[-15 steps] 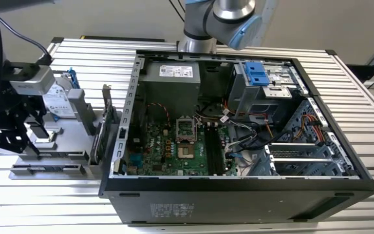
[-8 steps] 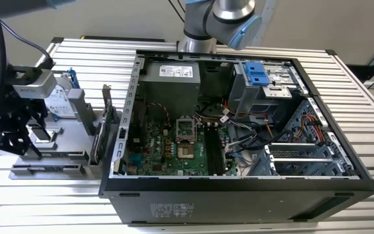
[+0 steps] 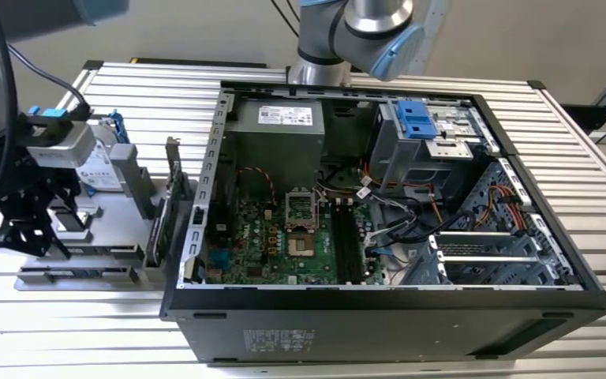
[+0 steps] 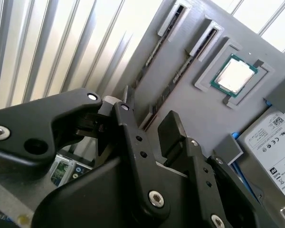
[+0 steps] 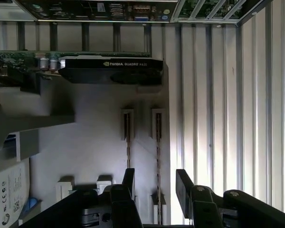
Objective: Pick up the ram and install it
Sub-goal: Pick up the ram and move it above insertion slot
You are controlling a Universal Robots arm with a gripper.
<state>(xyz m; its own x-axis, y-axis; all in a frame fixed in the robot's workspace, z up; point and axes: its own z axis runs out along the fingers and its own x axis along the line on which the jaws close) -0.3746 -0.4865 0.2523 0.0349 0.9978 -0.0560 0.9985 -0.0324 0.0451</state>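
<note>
The ram [image 5: 157, 147] stands on edge in a slot of the grey parts holder [image 5: 85, 142], a thin dark stick seen edge-on. A second stick like it [image 5: 128, 137] stands in the neighbouring slot. My black gripper [image 5: 156, 184] hovers open just above them, with the first stick's line running between its fingertips. In the second wrist view the same two slots [image 4: 173, 78] lie beyond the open gripper [image 4: 149, 121]. In the exterior view the gripper [image 3: 29, 229] hangs over the holder [image 3: 114, 229] at that view's left, beside the open computer case [image 3: 387, 316].
The holder also carries a graphics card [image 5: 109, 71], a processor chip [image 4: 235, 76] and a silver hard drive [image 4: 275, 142] with blue rails. Inside the case lies the green motherboard [image 3: 271, 237] with its long black memory slots [image 3: 346, 237]. A slatted metal table [image 3: 598, 174] lies beneath.
</note>
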